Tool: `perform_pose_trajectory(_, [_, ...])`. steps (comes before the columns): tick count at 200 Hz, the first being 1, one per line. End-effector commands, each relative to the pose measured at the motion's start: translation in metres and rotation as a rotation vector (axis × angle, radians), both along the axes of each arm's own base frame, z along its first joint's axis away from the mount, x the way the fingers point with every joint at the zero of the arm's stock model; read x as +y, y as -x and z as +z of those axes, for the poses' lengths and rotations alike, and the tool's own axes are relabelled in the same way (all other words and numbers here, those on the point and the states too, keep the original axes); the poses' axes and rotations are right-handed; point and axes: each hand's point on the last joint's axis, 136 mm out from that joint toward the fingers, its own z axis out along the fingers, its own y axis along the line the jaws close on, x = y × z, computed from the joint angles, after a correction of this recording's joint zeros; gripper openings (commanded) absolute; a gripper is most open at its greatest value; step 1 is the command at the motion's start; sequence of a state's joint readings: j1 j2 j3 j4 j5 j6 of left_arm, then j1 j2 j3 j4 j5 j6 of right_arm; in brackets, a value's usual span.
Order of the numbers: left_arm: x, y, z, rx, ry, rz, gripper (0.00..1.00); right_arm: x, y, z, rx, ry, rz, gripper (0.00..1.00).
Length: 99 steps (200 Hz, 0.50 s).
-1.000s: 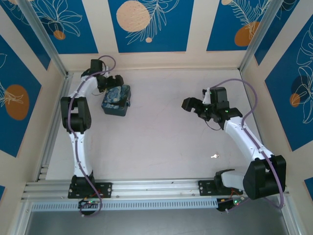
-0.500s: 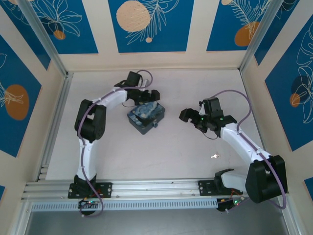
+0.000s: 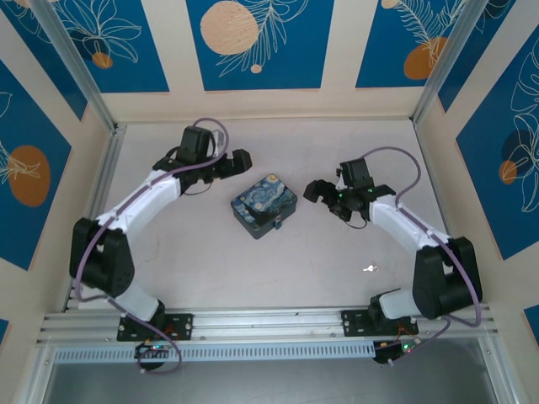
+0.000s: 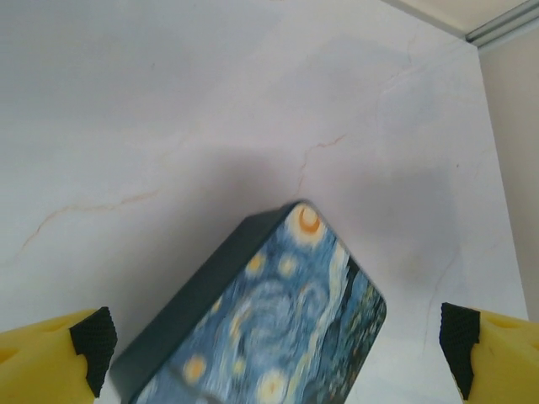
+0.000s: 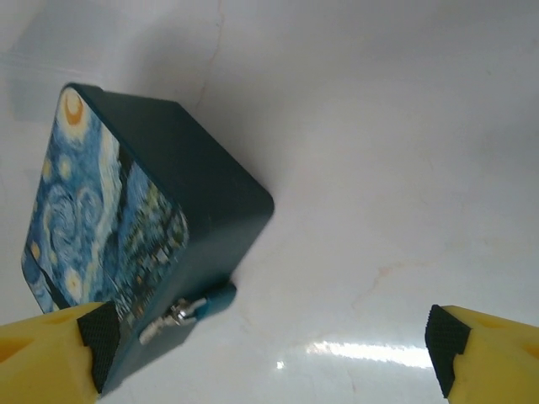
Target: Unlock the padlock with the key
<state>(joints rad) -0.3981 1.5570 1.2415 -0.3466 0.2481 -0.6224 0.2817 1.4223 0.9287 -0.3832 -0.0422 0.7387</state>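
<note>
The night-sky tin (image 3: 263, 205) lies mid-table. On its near right side hangs the tiny bluish padlock (image 3: 276, 224); in the right wrist view the padlock (image 5: 198, 307) has a teal body and a metal shackle fixed to the dark wall of the tin (image 5: 126, 227). The silvery key (image 3: 369, 268) lies alone on the table, near the right arm's base. My left gripper (image 3: 242, 159) hovers open just behind and left of the tin (image 4: 278, 320), holding nothing. My right gripper (image 3: 314, 192) stands open just right of the tin, also holding nothing.
The white table (image 3: 295, 261) is walled by blue-and-cream panels, with metal rails along the left and front edges (image 3: 253, 324). Free room lies between the tin and the front rail.
The tin slid from the back left corner to mid-table with the left gripper, which has since drawn back a little. The right gripper moved lower.
</note>
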Motion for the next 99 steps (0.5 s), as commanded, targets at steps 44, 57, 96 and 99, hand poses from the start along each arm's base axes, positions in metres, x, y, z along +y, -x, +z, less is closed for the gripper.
perform_pose_trajectory(44, [0.022,0.065,-0.064,0.178,0.036,0.086,1.00,0.050,-0.069,0.011,0.013,-0.096,0.081,0.86])
perform_pose_trajectory(57, [0.017,0.066,-0.070,0.192,0.067,0.084,1.00,0.060,-0.077,0.006,0.031,-0.110,0.086,0.84])
perform_pose_trajectory(96, [-0.004,0.054,-0.075,0.191,0.136,0.056,1.00,0.082,-0.079,-0.006,0.068,-0.148,0.103,0.78])
perform_pose_trajectory(99, [-0.005,0.053,-0.076,0.194,0.140,0.054,1.00,0.083,-0.078,-0.006,0.068,-0.150,0.105,0.78])
